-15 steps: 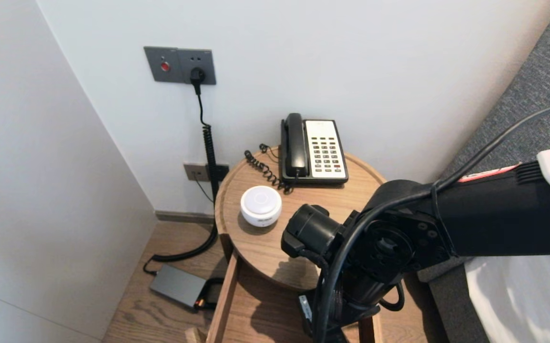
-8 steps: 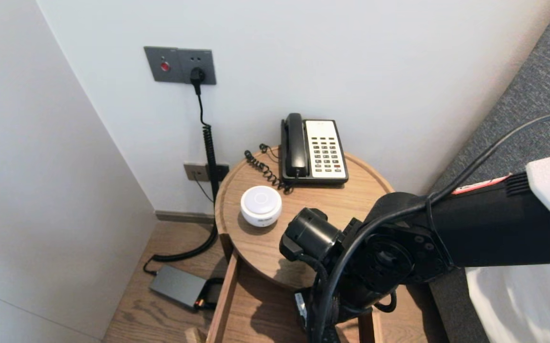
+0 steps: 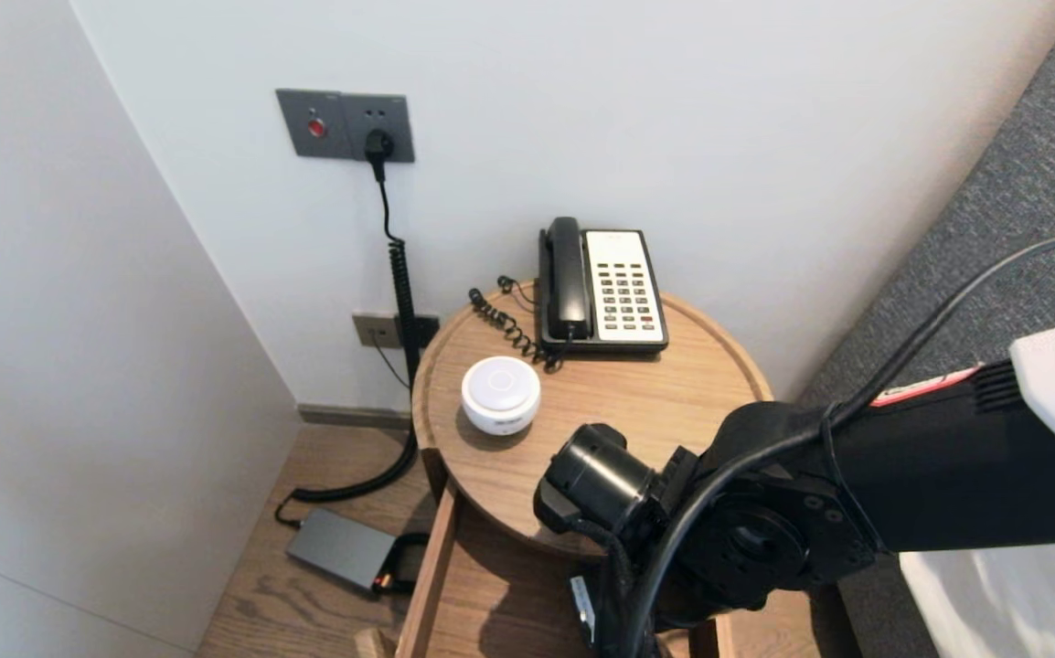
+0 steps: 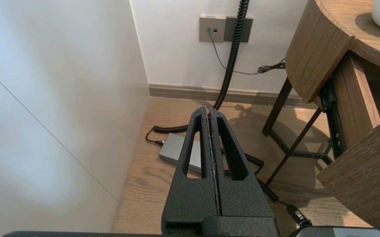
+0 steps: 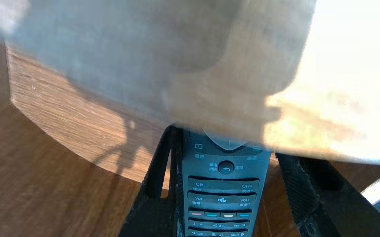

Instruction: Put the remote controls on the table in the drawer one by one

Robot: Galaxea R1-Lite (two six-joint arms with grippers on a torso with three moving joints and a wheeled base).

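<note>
Right gripper (image 5: 226, 148) pinched the remote (image 5: 223, 200) over the open drawer (image 3: 441, 585), tip under the counter (image 3: 674, 393) rim; best to hold it level, clear of that rim; left gripper (image 4: 209, 113) pressed together, parked well above the floor.

Round wooden worktop (image 3: 665, 384) above and beyond the right end effector (image 5: 224, 149), with an open drawer (image 3: 430, 571) under its near edge, drawer floor beneath that end effector. On the worktop, farthest from it, a desk telephone (image 3: 602, 288) with its coiled cord (image 3: 509, 329); nearer, a round white device (image 3: 501, 395), apart from the telephone. Wood floor (image 4: 144, 184) below the left end effector (image 4: 209, 110), bearing a grey power brick (image 4: 172, 149) and a coiled black cable (image 4: 170, 128).
</note>
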